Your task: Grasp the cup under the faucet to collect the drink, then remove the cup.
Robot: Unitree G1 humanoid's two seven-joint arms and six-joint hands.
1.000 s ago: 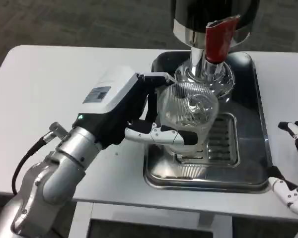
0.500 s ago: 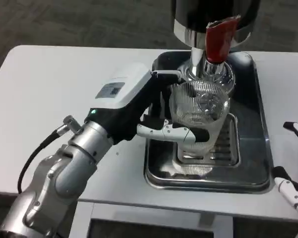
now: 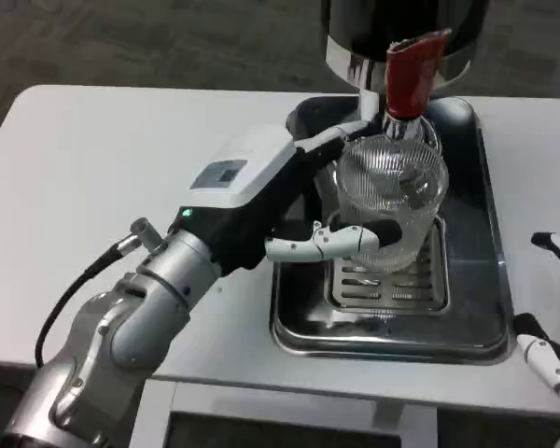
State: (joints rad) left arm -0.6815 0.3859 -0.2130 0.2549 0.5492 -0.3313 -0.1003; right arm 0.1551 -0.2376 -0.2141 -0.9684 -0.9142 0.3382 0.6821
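The left hand's fingers (image 3: 331,239) were opening around the ribbed clear cup (image 3: 390,201), which was above the drip grate (image 3: 392,280) of the metal tray (image 3: 294,327), directly beneath the red faucet (image 3: 409,77). At the surface's (image 3: 121,159) right edge the right hand (image 3: 553,308) rested with fingers apart, holding nothing.

Cup (image 3: 392,201): clear ribbed plastic tumbler, upright, mouth open upward, sitting directly below the faucet (image 3: 406,84), which has a red lever handle on a chrome spout coming off the black dispenser body at the far side. Cup is over the far part of the slotted drip grate (image 3: 392,280) in the steel tray (image 3: 299,327). Contents can't be made out.
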